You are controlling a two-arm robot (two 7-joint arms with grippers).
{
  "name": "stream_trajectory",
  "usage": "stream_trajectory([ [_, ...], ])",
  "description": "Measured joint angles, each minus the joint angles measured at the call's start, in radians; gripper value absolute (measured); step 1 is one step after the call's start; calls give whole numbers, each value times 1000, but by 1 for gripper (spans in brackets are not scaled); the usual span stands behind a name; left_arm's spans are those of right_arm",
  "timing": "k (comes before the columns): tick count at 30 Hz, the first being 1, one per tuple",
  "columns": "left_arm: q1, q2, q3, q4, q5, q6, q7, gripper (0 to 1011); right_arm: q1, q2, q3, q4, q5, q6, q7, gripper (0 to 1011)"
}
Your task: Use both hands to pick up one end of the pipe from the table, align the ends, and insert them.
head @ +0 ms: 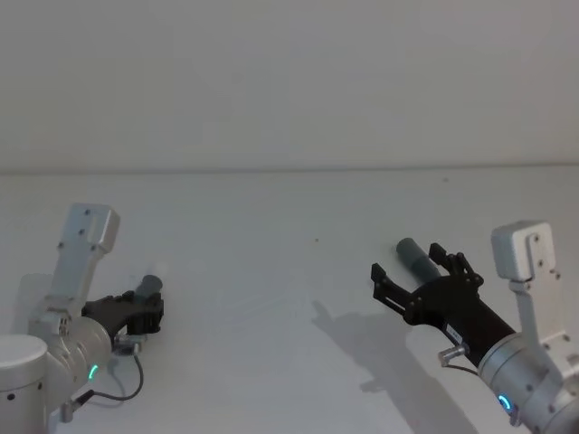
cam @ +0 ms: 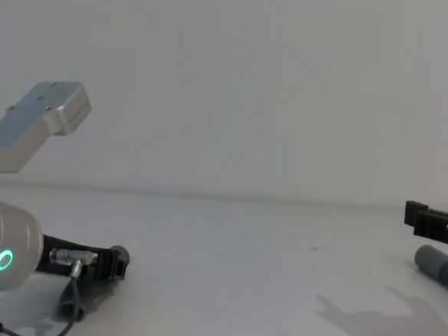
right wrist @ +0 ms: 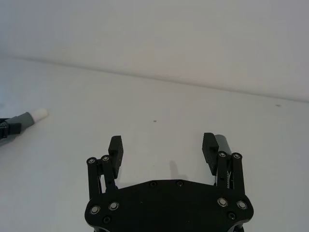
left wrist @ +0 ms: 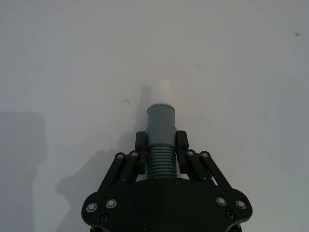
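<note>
My left gripper (left wrist: 161, 141) is shut on the pipe's corrugated part just behind a smooth grey cuff (left wrist: 161, 124) with a narrower white tip (left wrist: 162, 92). In the head view that gripper (head: 147, 306) is low at the near left of the white table (head: 271, 235), the tip (head: 158, 268) pointing away. My right gripper (head: 412, 264) stands open at the near right. The plain wider grey cuff (head: 414, 254) lies on the table by it, and close to one finger (right wrist: 210, 147) in the right wrist view, ungripped. The pipe's middle is hidden.
A thin black cable (head: 127, 384) loops beside my left wrist. The table's far edge (head: 289, 169) meets a plain wall. My right arm's shadow falls on the bare table between the two grippers.
</note>
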Motion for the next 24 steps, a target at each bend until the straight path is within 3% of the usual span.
stream_trajectory([
  [7,0,0,0,0,0,0,0,329,15,13,18,-14,12,60,9,1000],
  [16,0,0,0,0,0,0,0,329,55,19,53,-34,48,209,7,1000],
  [24,0,0,0,0,0,0,0,329,106,3,85,-27,79,339,-13,1000],
])
